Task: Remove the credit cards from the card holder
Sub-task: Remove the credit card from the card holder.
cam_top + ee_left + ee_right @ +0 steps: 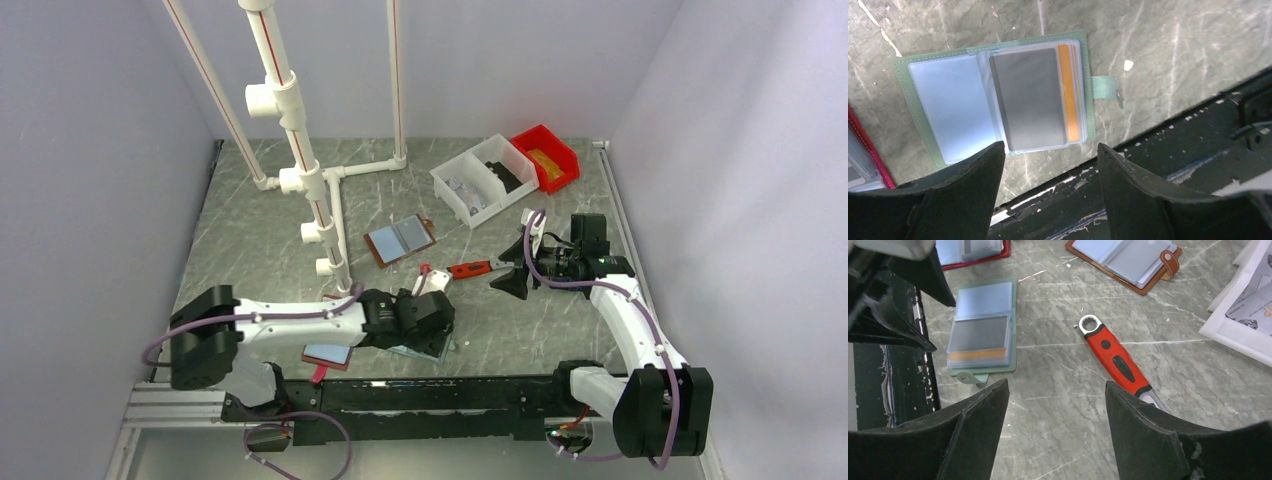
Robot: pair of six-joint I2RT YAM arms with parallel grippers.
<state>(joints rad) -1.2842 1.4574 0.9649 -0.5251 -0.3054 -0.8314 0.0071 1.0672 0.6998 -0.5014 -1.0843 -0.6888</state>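
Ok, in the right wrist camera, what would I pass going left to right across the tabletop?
Mint-green card holder, lying open → red-handled wrench → white plastic tray. The two other folders along the top edge overlap these, so I leave them out.

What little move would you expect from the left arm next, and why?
Probably lower the left gripper onto the card holder: its jaws stand apart and empty above it, while a grey card and an orange card sit tucked in its sleeves.
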